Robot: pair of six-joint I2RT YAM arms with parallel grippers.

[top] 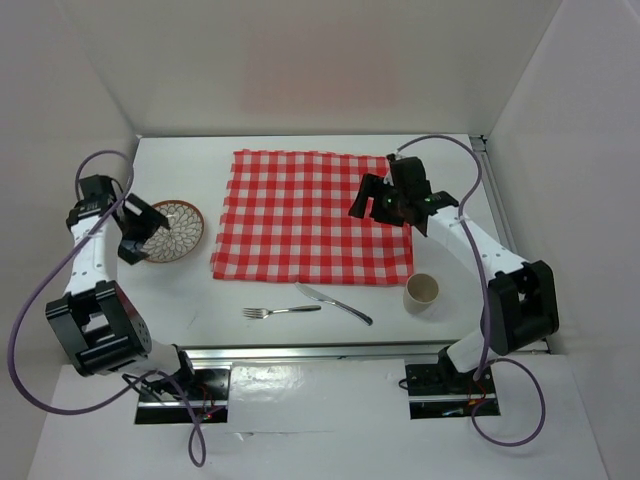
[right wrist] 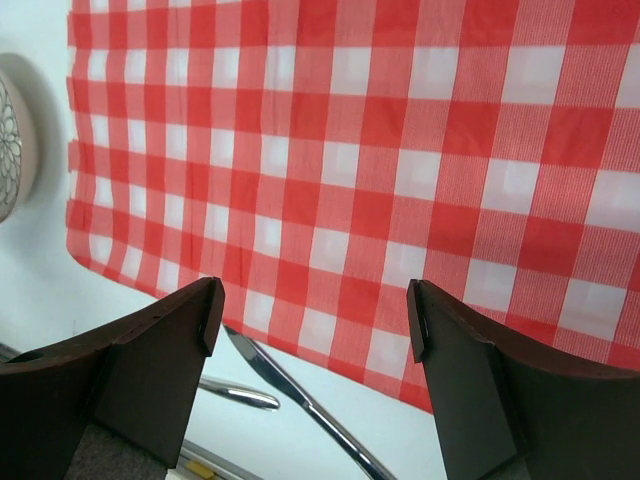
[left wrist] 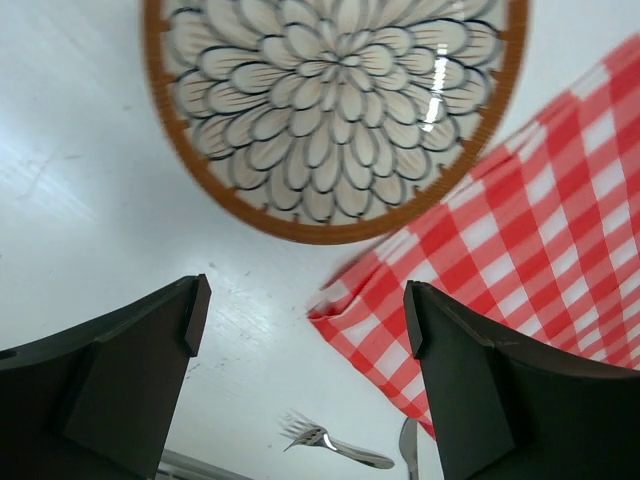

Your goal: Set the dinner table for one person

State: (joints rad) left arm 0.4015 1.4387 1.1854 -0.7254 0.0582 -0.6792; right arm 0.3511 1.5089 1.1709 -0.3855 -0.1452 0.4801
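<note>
Top view: white walls enclose the dinner table [top: 180, 170], which fills mid-frame. On it lie one checked cloth [top: 310, 215] at centre, one plate [top: 178, 232] at left, and one fork [top: 282, 311], one knife [top: 333, 303] and one cup [top: 421, 292] lower down.
Left wrist: the left gripper [left wrist: 305, 310] has its fingers spread and holds nothing.
Right wrist: the right gripper [right wrist: 315, 310] is likewise spread, holding nothing.

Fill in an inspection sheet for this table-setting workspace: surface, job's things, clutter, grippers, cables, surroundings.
Surface: white dinner table, red-and-white checked cloth spread at its middle.
Job's things: patterned plate left of the cloth; fork and knife near its front edge; cup by its front right corner.
Clutter: nothing seen.
Grippers: left gripper open beside the plate; right gripper open over the cloth; both empty.
Cables: purple cables loop from each arm.
Surroundings: white walls on three sides.
</note>
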